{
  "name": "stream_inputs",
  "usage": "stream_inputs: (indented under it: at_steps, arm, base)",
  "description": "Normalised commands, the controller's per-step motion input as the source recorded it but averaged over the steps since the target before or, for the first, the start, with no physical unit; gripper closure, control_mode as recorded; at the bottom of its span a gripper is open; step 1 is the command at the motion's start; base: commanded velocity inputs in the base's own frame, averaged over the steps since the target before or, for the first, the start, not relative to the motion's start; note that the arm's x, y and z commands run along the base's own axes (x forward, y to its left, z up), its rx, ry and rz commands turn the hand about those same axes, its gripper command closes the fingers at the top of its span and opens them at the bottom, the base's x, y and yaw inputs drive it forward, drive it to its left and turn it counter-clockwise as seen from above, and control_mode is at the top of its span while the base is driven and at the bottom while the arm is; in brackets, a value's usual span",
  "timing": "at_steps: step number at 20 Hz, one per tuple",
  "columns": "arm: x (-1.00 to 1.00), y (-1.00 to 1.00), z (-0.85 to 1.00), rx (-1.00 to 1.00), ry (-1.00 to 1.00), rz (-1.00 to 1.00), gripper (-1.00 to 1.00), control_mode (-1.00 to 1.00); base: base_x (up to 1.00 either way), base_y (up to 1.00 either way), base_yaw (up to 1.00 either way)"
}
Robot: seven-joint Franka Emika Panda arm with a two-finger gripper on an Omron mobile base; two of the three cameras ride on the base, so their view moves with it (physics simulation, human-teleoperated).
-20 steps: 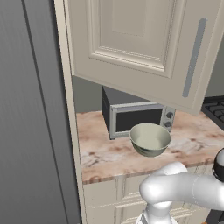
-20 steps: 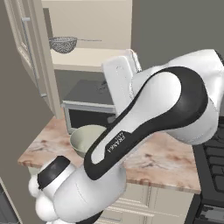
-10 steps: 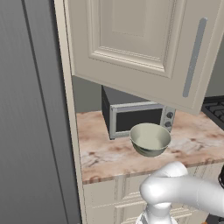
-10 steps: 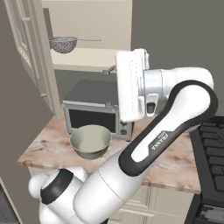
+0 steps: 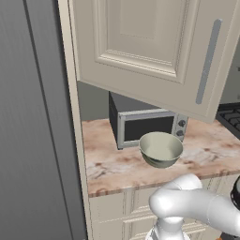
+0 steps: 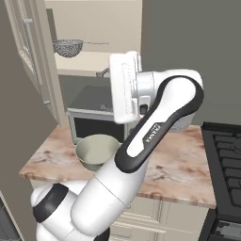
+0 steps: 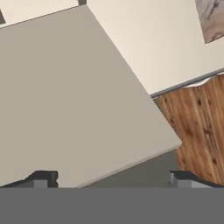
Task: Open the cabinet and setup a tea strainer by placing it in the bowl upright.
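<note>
The cabinet stands open, its raised-panel door [image 5: 154,42] swung out toward me with the silver bar handle [image 5: 208,62] on it. Inside, on the beige shelf, the wire-mesh tea strainer [image 6: 68,47] rests with its thin handle pointing right. Below, the pale grey-green bowl [image 6: 96,151] [image 5: 161,149] sits on the marble counter in front of the microwave. My gripper [image 6: 106,89] hovers above the microwave, below and to the right of the strainer, well apart from it. It is open with nothing between its fingertips [image 7: 41,178], facing a flat beige panel.
The dark grey microwave [image 5: 145,124] [image 6: 92,120] stands behind the bowl. A black stove [image 6: 226,160] borders the counter [image 5: 108,164] on the right. A tall grey panel [image 5: 33,117] closes off the left. The open door [image 6: 28,61] juts out at the left of the shelf.
My arm has swung up and back to the right, uncovering the bowl and counter. The hand has shifted a little left toward the open cabinet. The jaws have stayed open.
</note>
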Motion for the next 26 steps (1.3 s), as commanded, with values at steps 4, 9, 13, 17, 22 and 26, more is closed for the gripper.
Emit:
stream_inputs:
  at_steps: [4,9,13,17,22,26]
  arm:
    - [0.36,0.18,-0.01,0.00,-0.04,0.00,-1.00,-1.00]
    - [0.02,0.44,0.00,0.00,-0.09,0.04,-1.00,-1.00]
    - [0.00,0.46,0.00,0.00,-0.11,0.03,-1.00,-1.00]
    - [0.01,0.51,0.00,0.00,-0.06,0.00,-1.00,-1.00]
    - [0.05,0.52,0.01,0.01,0.00,0.00,-1.00,-1.00]
    - [0.00,0.59,0.15,0.07,-0.01,0.03,-1.00,-1.00]
  base:
    - [0.00,0.00,0.00]
    - [0.00,0.00,0.00]
    - [0.00,0.00,0.00]
    - [0.00,0.00,0.00]
    - [0.00,0.00,0.00]
    - [0.00,0.00,0.00]
